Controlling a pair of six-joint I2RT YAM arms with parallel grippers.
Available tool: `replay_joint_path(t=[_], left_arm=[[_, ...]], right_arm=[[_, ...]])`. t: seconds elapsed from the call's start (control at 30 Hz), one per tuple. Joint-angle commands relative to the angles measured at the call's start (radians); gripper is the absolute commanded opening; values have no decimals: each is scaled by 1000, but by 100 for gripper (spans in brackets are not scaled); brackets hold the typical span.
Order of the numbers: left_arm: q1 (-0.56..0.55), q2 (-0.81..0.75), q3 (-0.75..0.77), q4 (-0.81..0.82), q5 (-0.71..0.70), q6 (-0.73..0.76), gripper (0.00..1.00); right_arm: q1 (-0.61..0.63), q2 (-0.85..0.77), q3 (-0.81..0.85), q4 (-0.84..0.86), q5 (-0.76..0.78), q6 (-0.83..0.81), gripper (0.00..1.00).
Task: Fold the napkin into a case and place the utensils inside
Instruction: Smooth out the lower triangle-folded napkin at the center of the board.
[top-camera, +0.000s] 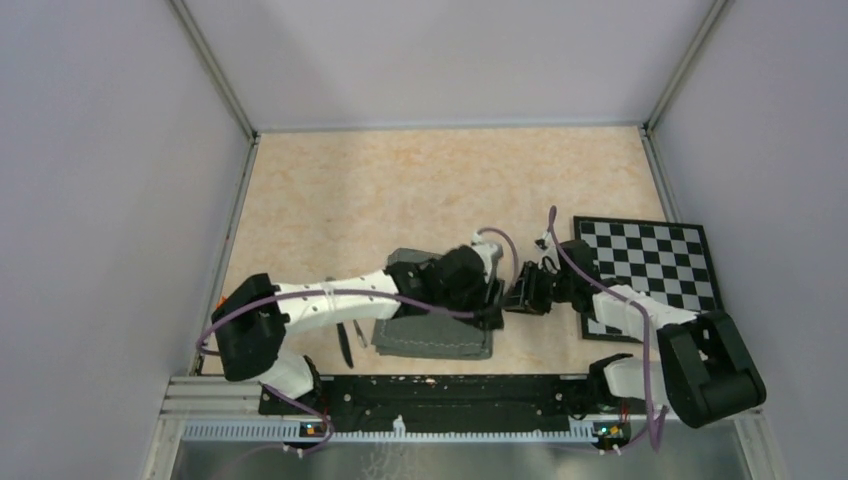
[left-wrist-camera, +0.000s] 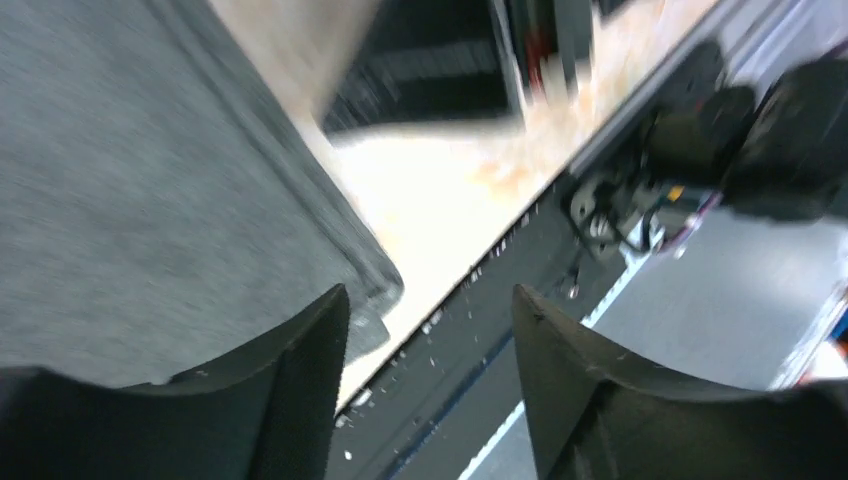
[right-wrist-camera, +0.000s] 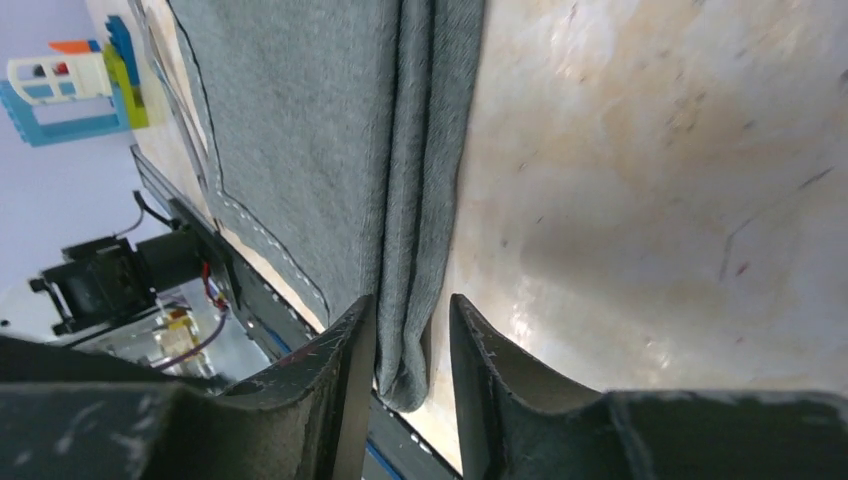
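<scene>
Beige, marbled surface (top-camera: 420, 190) is seen from above, with both arms reaching in from the near edge. At the left, the utensils (top-camera: 350, 342) lie as two slim pieces close to the near edge, just beside the napkin (top-camera: 430, 335) and partly under the left forearm. The dark grey napkin lies folded into a thick oblong at the middle, near the front rail.

The left claw (top-camera: 492, 312) is held over the napkin's right end. In its blurred wrist view the left claw (left-wrist-camera: 430, 385) is spread wide with nothing between its fingers, and the napkin (left-wrist-camera: 150, 200) lies to one side, its corner close to one finger (left-wrist-camera: 300, 400).

The right claw (top-camera: 515, 298) meets the napkin's right edge. In its wrist view the right claw (right-wrist-camera: 410, 300) is part open at the folded edge of the napkin (right-wrist-camera: 290, 130), which fills only part of the gap.

A checkered board (top-camera: 650, 262) lies at the far right, well apart.

Several risks are judged from this. With the left claw holding nothing, a pull by the right claw could drag the whole cloth or undo the fold. If every layer is pinched, the pouch mouth would be kept closed. The utensils could be swept aside by the left forearm.
</scene>
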Motion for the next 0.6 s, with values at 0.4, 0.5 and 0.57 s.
replay_joint_path(t=[0.4, 0.5, 0.57], left_arm=[[-124, -58, -155, 46, -267, -254, 59], [-94, -141, -238, 88, -262, -284, 63], [-76, -184, -283, 108, -254, -296, 65]], right_arm=[[-107, 378, 258, 287, -120, -12, 36], [-108, 422, 316, 259, -110, -38, 37], [-107, 444, 344, 247, -90, -55, 40]])
